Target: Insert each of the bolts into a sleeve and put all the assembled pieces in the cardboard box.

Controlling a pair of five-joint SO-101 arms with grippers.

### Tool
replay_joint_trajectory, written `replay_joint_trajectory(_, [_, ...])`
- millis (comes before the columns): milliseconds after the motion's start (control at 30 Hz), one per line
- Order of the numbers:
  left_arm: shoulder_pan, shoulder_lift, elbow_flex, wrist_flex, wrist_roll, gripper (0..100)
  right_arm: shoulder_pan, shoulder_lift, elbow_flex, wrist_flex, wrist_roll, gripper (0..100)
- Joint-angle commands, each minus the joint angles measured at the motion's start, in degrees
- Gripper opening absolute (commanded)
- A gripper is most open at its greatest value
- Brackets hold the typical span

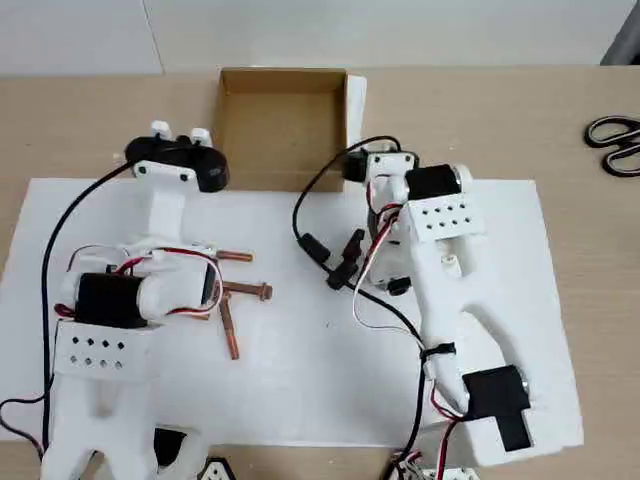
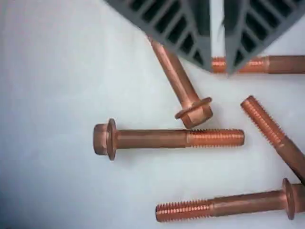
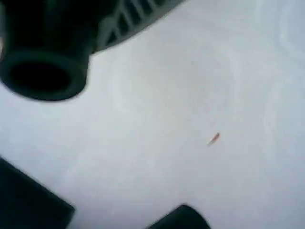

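Note:
Several copper bolts lie loose on the white sheet; one [image 2: 167, 139] lies flat in the middle and another [image 2: 183, 86] lies slanted beside it. My left gripper [image 2: 218, 67] hangs just above them, its grey fingers shut to a thin slit, holding nothing. In the high view the bolts [image 1: 248, 291] poke out beside the left arm. My right gripper [image 1: 348, 258] is at the sheet's middle, shut on a black sleeve [image 3: 45, 76] whose round open end shows against a grey finger [image 3: 133, 19]. The cardboard box [image 1: 285, 120] stands open at the back.
The white sheet [image 1: 300, 390] covers most of the table. Scissors [image 1: 615, 140] lie at the far right edge. Black cables [image 1: 310, 245] trail between the arms. Two dark shapes [image 3: 28, 205] sit low in the right wrist view, too blurred to name.

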Motion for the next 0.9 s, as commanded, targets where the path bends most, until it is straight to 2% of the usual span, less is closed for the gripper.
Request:
replay_joint_trajectory(0, [0.35, 3.78, -3.03, 1.58, -0.09, 1, 0.31, -2.77, 0.00, -0.92, -0.79, 0.4])
replay_joint_trajectory(433, [-0.26, 25.85, -21.67, 12.22, 1.93, 1, 0.40, -2.77, 0.09, -0.84, -0.97, 0.4])
replay_joint_trajectory(667, [-5.10, 31.74, -22.55, 12.40, 8.09, 1, 0.40, -2.77, 0.09, -0.48, -1.05, 0.4])
replay_joint_trajectory(867, [-7.47, 34.29, -22.37, 12.40, 9.76, 1, 0.40, -2.77, 0.09, -0.48, -1.05, 0.4])
